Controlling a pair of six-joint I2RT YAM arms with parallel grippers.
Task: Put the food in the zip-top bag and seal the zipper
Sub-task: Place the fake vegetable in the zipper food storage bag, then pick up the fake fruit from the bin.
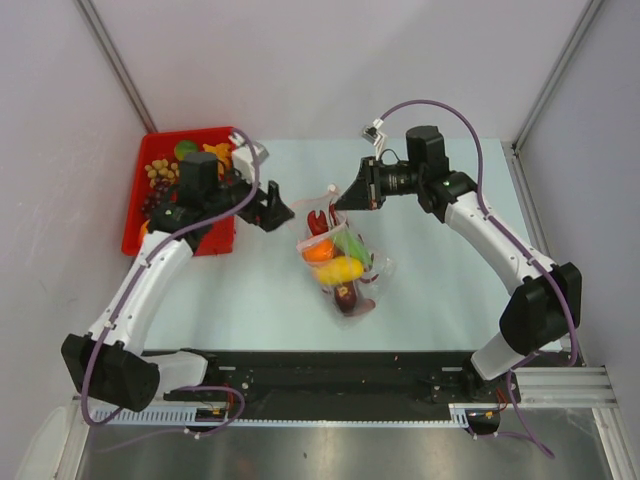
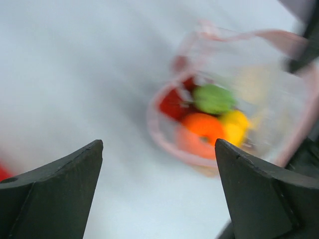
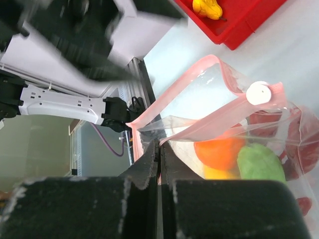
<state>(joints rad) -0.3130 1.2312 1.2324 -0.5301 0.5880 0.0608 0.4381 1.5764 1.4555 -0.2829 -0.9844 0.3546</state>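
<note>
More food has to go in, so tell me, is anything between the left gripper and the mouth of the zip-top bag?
Nothing visible. Only bare table lies between the open left gripper and the zip-top bag. The right gripper pinches the zipper off to one side of that path, and the mouth gapes open.

A pale table [image 1: 450, 270] carries a red tray [image 1: 132, 238] at its far-left corner and a filled clear bag [image 1: 350, 275] mid-table
</note>
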